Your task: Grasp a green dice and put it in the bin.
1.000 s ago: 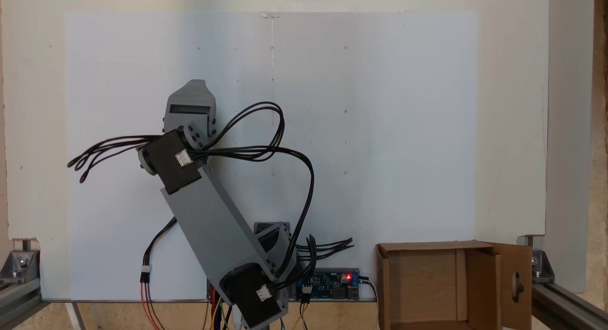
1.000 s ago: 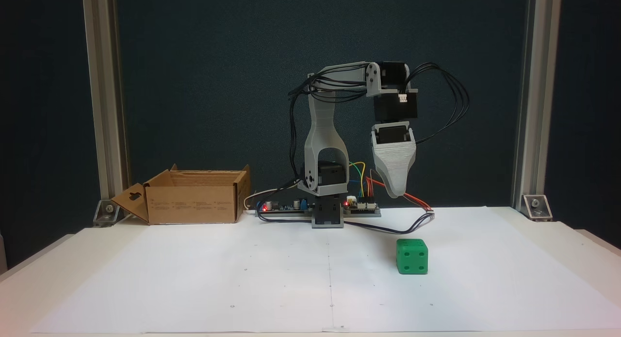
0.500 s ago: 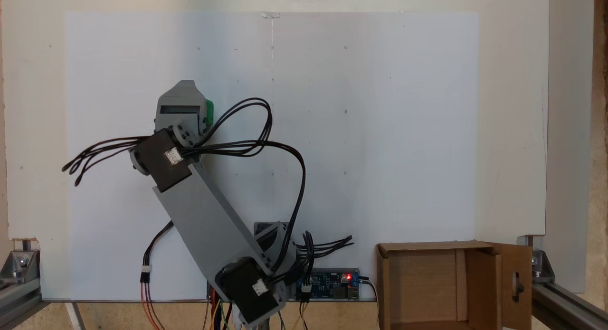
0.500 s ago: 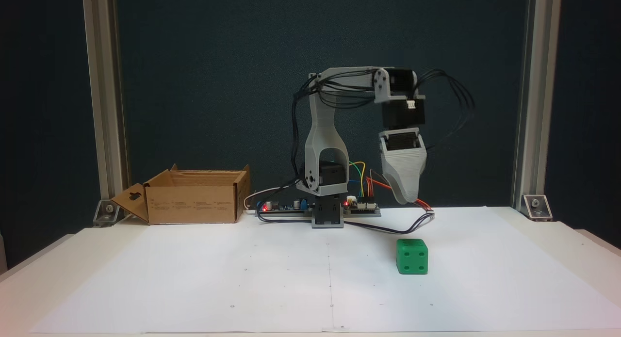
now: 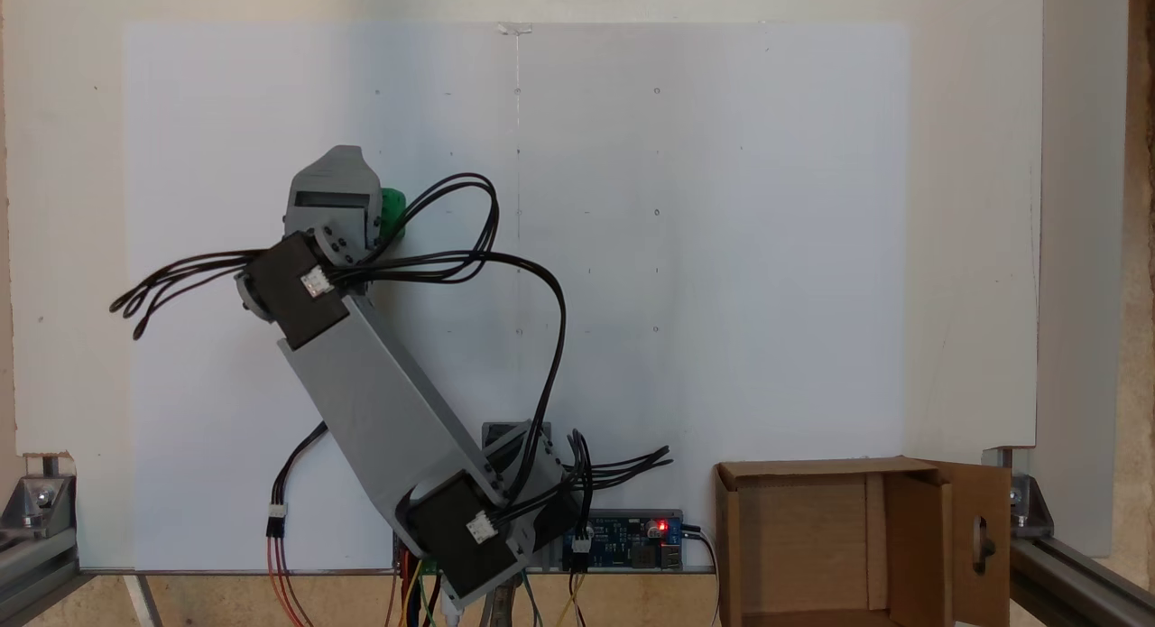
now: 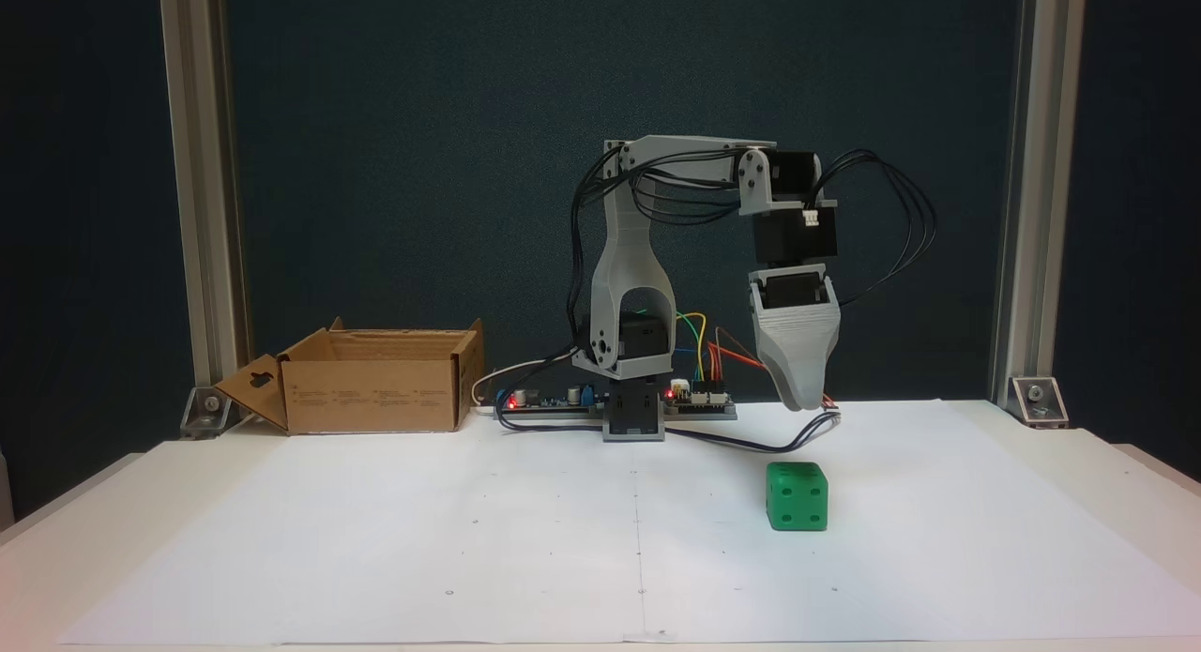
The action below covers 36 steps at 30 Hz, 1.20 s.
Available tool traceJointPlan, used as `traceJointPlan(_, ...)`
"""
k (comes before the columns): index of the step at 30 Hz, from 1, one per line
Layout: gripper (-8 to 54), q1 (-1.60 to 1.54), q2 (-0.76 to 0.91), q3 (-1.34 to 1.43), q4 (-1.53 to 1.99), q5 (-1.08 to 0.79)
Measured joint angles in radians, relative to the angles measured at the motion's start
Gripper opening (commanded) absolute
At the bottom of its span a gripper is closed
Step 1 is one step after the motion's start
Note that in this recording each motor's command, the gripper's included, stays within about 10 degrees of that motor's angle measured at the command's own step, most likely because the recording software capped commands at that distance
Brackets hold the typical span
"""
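Shifted sideways, gripper [image 6: 803, 403] hangs above green dice [image 6: 797, 495], touching nothing.

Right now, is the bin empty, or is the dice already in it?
Empty. Its bare cardboard floor shows in a fixed view, bin, and the green dice sits on the white paper, below the pincer.

A dark blue-grey wall [image 6: 394, 117] stands behind a pale table [image 6: 1135, 474] covered with white paper [image 6: 375, 539]. Two upright aluminium posts [image 6: 192, 211] rise at its back corners. The light is even.
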Motion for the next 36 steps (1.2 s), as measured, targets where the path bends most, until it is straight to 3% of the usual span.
traceJointPlan(21,42.4,0.044,-0.032,-0.002,0.198,0.009)
traceJointPlan(36,42.4,0.048,-0.084,-0.112,0.229,0.137)
